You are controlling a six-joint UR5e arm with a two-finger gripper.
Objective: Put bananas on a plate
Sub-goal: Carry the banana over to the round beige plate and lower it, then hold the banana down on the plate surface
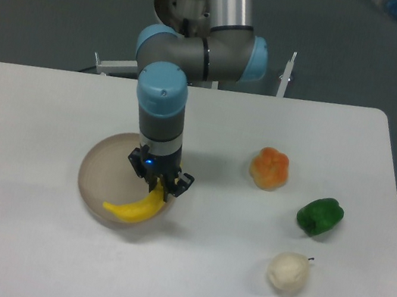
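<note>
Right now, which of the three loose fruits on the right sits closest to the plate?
The orange one. It lies nearest the plate and gripper; the green pepper and whitish fruit sit farther right.

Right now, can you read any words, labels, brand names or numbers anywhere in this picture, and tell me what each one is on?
None: no text can be read in this view.
The arm, gripper, banana, plate, orange fruit, green pepper and whitish fruit show no lettering.
The small blue light above the gripper is a lamp, not a sign.
</note>
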